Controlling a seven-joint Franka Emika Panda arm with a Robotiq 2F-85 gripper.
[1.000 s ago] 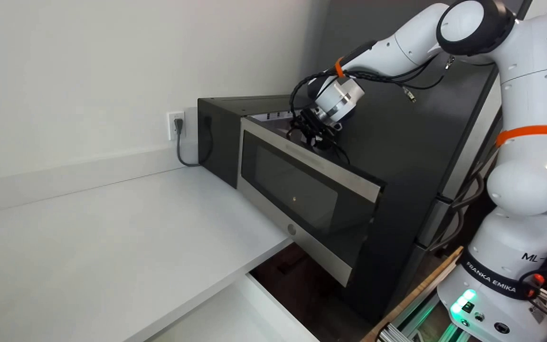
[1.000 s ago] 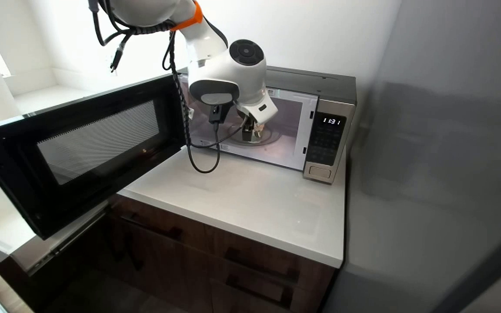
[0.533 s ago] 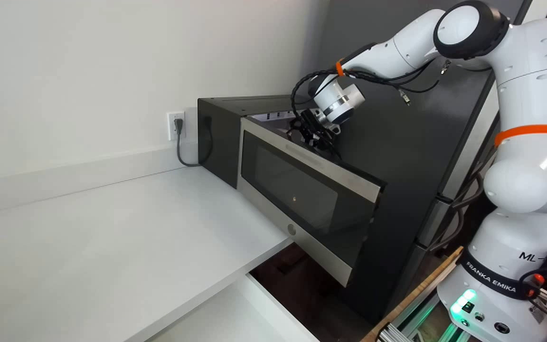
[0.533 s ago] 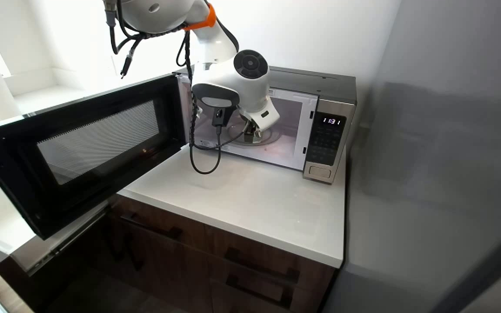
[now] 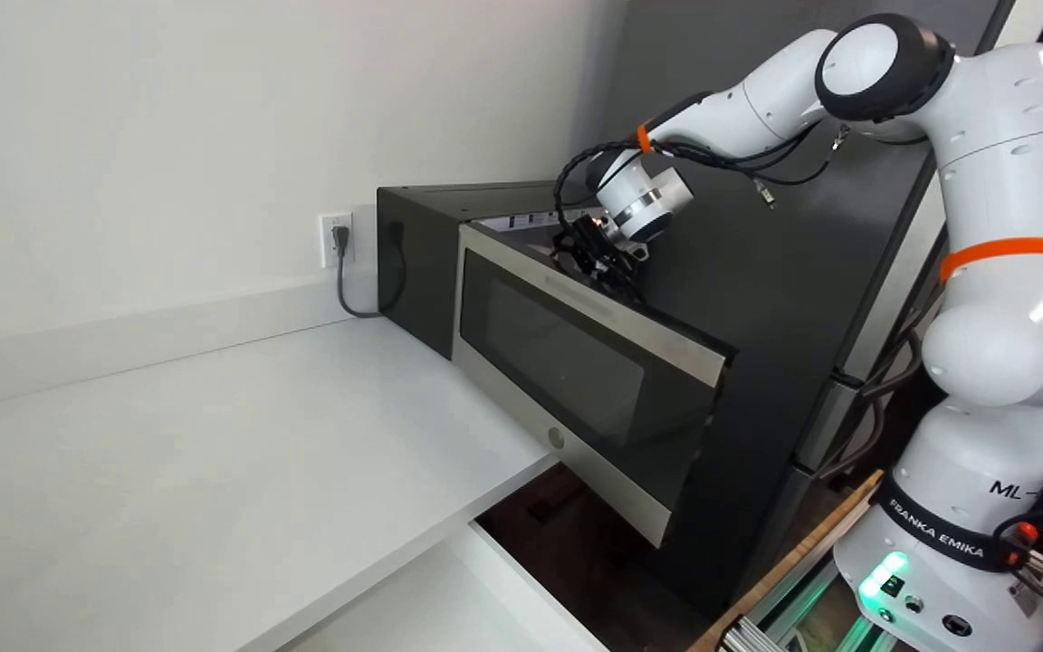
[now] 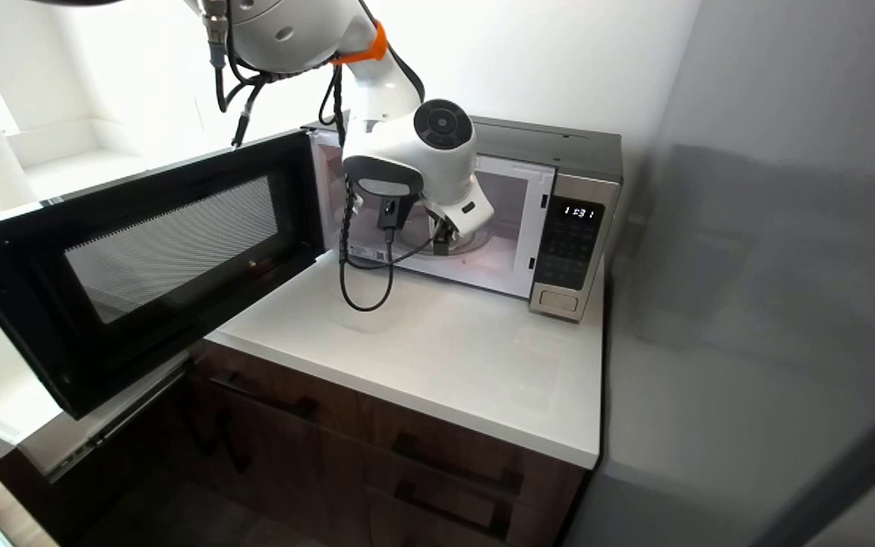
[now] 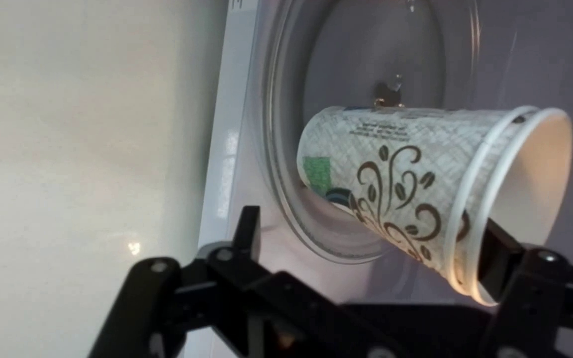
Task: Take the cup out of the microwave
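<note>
Your gripper [image 7: 373, 228] stands spread, holding nothing; compared with half a second earlier, it hangs slightly lower at the open microwave [image 6: 573, 251]. The patterned cup [image 7: 396, 169] is inside, just ahead of the fingers [image 7: 249, 233], against the turntable [image 7: 361, 59]; one finger overlaps its rim, contact uncertain. You appear to be aligning; grasp and removal remain.

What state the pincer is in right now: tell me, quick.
Pincer: open, jaws well apart, not clamped on the paper cup.
</note>
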